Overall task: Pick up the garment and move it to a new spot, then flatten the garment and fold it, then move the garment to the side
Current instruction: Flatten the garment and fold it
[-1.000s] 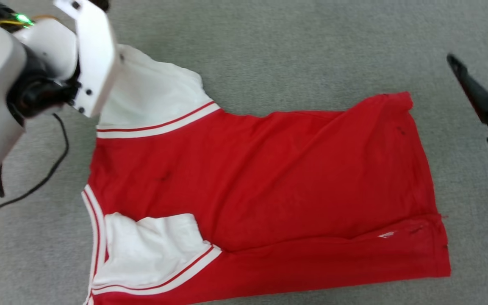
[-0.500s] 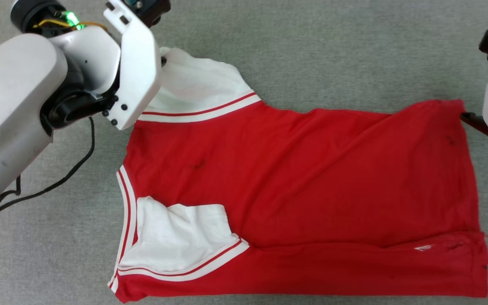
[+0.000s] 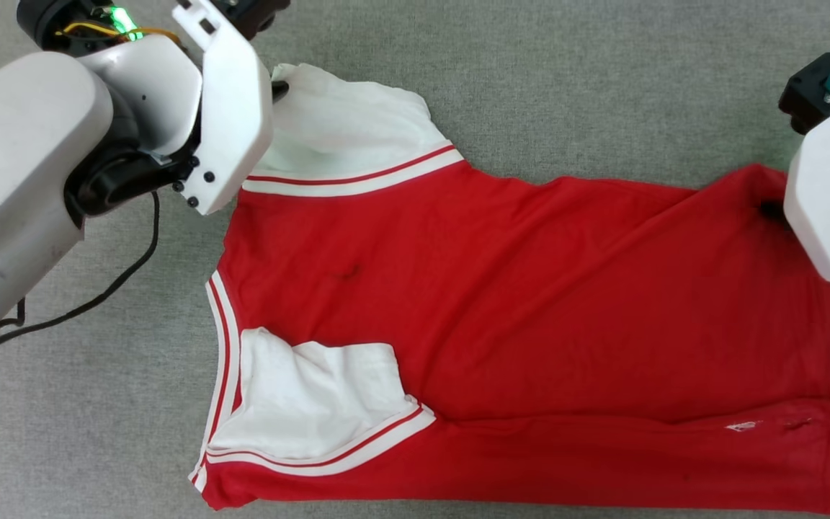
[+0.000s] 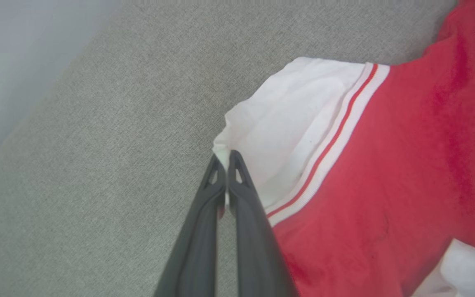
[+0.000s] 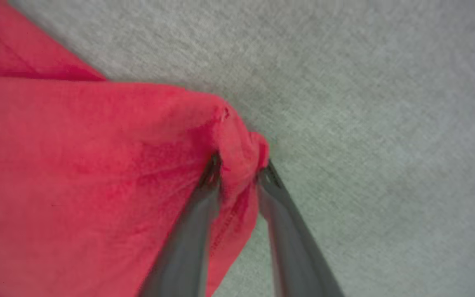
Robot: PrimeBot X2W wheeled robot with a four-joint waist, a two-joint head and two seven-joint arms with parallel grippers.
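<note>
The left gripper (image 4: 226, 159) is clamped shut on the outer edge of the white far sleeve (image 3: 346, 122). The garment (image 3: 530, 303) lies spread on the grey carpet (image 3: 530, 86), plain red side up, its near sleeve (image 3: 314, 396) folded in over the body. At the right, the right gripper (image 5: 239, 169) pinches a bunched hem corner between its fingers. Flattening looks to be the step in hand — both arms should draw apart evenly and low, easing out the diagonal creases without letting either thin pinch slip; the tucked sleeve will need its own pull.
</note>
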